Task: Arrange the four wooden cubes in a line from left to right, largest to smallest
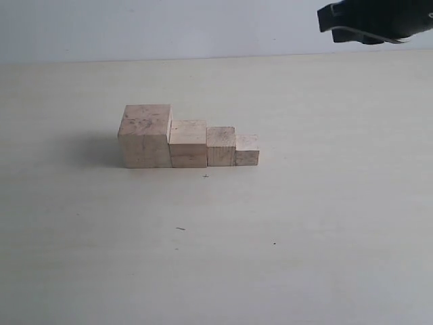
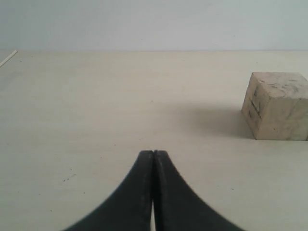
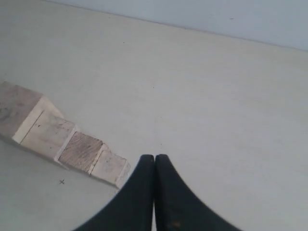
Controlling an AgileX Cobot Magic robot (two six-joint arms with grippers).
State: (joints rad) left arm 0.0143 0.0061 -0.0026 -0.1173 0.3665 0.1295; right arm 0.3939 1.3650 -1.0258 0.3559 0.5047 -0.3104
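Left claw [image 2: 153, 153] with black fingertips pressed fully together, gripping nothing, aimed across a bare stretch of the pale tabletop [image 1: 304, 237]. Right claw [image 3: 154, 156] likewise closed tip to tip and empty, angled down toward the tabletop. Dark shape at the upper right corner of the exterior view, probably the right claw, raised clear of the surface and cropped by the frame edge.

Four wooden cubes [image 1: 196, 145] standing in one straight row near the middle of the tabletop, stepped down in size from left to right in the exterior view:
- largest cube [image 1: 145, 135] at the left end, with dark specks on its top and front faces;
- second cube [image 1: 188, 143] just beside it on the right;
- third cube [image 1: 221, 146] next, with visible vertical grain;
- smallest cube [image 1: 247, 150] at the right end.

Neighbouring faces touching or very nearly so; front faces roughly flush. All four upright and flat on the surface, none stacked.

From the left wrist view, only the largest cube in sight, cut by the frame edge, well apart from the left claw. From the right wrist view, whole row in sight, with the smallest cube nearest the right claw, close to the fingertips but not touching them.

Small dark cross mark [image 1: 206, 176] on the tabletop just in front of the row.
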